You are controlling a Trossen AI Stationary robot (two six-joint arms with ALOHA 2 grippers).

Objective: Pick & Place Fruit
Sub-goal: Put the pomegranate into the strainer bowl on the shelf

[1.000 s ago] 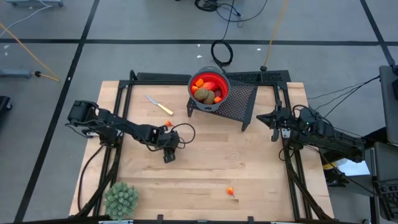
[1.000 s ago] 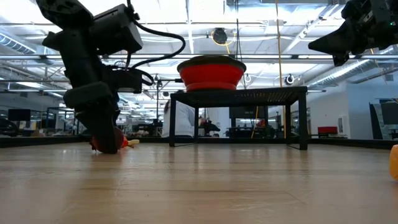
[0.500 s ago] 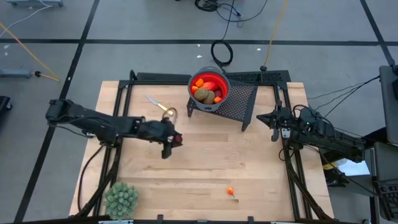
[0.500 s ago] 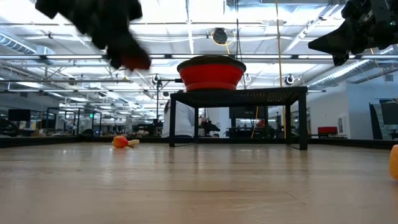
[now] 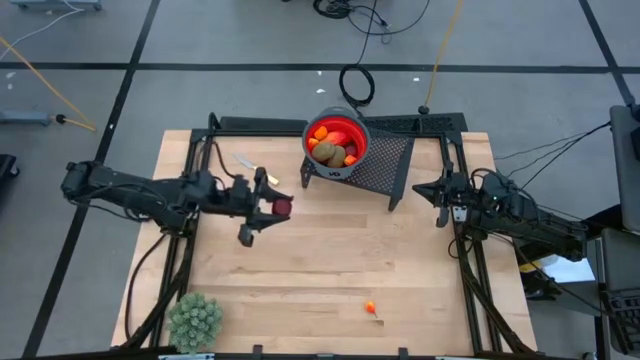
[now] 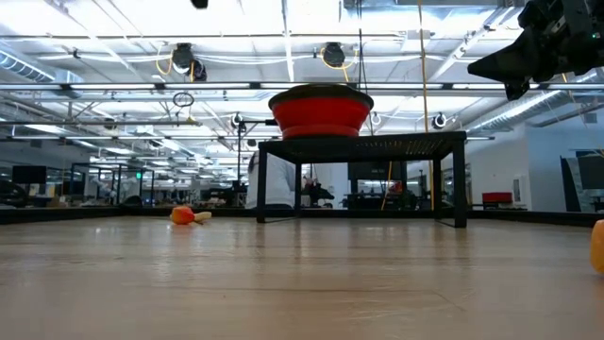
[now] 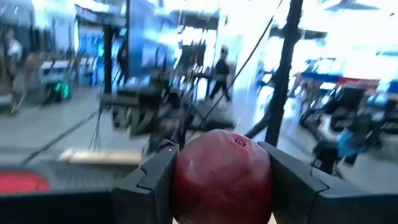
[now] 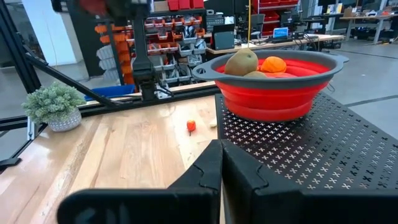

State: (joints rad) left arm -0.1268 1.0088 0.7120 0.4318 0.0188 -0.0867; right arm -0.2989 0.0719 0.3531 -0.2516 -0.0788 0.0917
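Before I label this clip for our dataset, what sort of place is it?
Probably a robotics lab or workshop: a wooden table in a metal frame, storage shelves of bins, and rows of ceiling lights.

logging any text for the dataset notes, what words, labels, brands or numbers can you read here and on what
None can be read.
Red bowl: no marking shows.
Black mesh stand: a small pale mark on its front edge in the high view, too small to read.
Shelves behind in the right wrist view: bins and screens, any labels too small to read.
Left wrist view: background too blurred.

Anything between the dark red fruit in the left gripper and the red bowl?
In the high view, only bare table between the dark red fruit held by the left gripper and the red bowl; knife sits aside.
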